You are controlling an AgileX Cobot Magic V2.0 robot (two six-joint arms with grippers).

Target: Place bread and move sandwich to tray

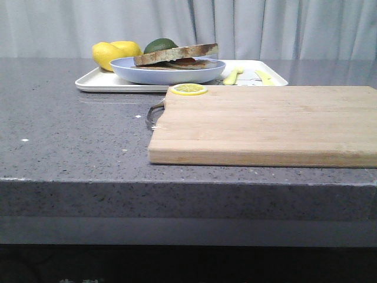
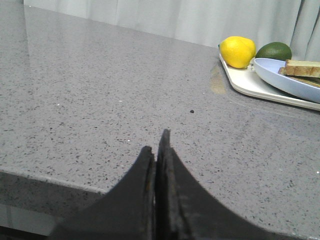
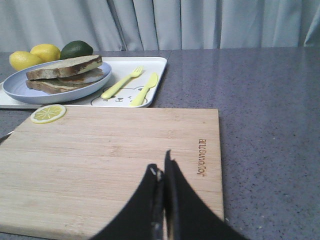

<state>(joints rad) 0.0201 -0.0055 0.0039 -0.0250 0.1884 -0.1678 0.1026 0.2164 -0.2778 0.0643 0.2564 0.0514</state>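
You'll find the sandwich (image 1: 175,57) on its blue plate (image 1: 167,73), which sits on the tray (image 1: 97,82) at the far edge of the tabletop (image 1: 70,130). The top bread (image 3: 64,66) lies tilted on it. Your left gripper (image 2: 157,145) and right gripper (image 3: 163,167) both have jaws together, holding nothing; the right one is over the board (image 3: 110,160).

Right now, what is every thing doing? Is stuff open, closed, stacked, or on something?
Sandwich: stacked, top slice tilted, on the blue plate.
Blue plate: on the tray.
Tray: on the counter, holding plate, fork, knife.
Lemon slice: flat on the cutting board's corner.
Left tool: shut, empty.
Right tool: shut, empty.
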